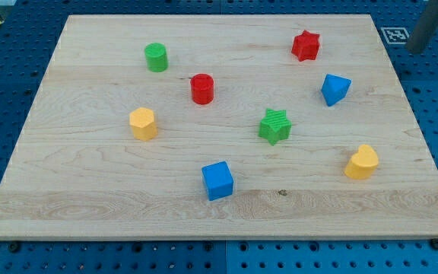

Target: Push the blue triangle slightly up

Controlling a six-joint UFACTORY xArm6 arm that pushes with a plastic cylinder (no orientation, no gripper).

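The blue triangle [335,89] lies on the wooden board [90,190] at the view's right, below the red star [306,46] and up-right of the green star [275,126]. My rod shows at the view's top right corner, off the board, and my tip [414,49] ends over the blue surround, up and to the right of the blue triangle and well apart from it.
A green cylinder [157,57], a red cylinder [202,88], a yellow hexagonal block [143,123], a blue cube [218,181] and a yellow heart-like block [363,162] lie on the board. A black-and-white marker [392,34] sits past the top right corner.
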